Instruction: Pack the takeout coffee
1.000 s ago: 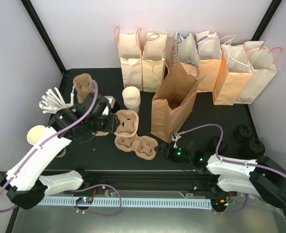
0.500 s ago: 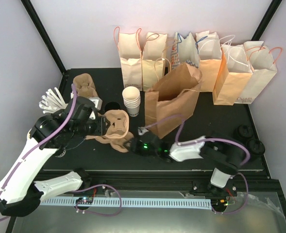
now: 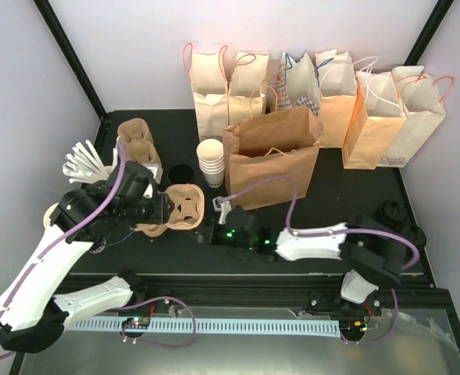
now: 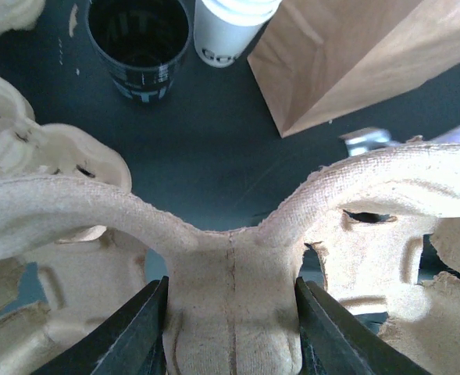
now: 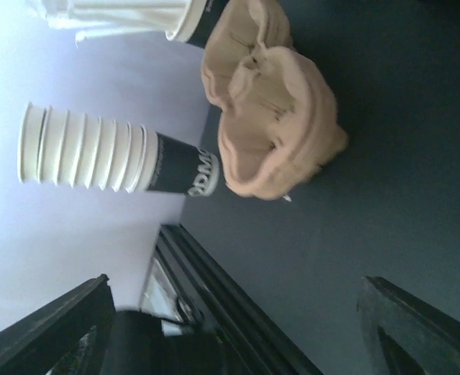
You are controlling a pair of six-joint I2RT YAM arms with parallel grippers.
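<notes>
My left gripper (image 3: 165, 209) is shut on a brown pulp cup carrier (image 3: 186, 206) left of the middle. In the left wrist view its fingers (image 4: 140, 332) press both sides of the carrier's middle rib (image 4: 233, 301). My right gripper (image 3: 214, 232) is open and empty just right of the carrier, low over the table. In the right wrist view its fingers (image 5: 54, 328) stand wide apart around bare table. An open brown paper bag (image 3: 272, 156) stands upright behind it. Round black lidded shapes (image 3: 392, 211) sit at the right edge. I cannot tell which is the takeout coffee.
A stack of white cups (image 3: 211, 161) and a black cup (image 3: 180, 172) stand left of the bag. More pulp carriers (image 3: 138, 141) and white utensils (image 3: 81, 160) lie at the back left. A row of handled paper bags (image 3: 323, 86) lines the back wall.
My right arm has swung left along the front and now sits beside the carrier. The brown bag has shifted left and stands squarer. My left gripper has lifted and turned the carrier.
</notes>
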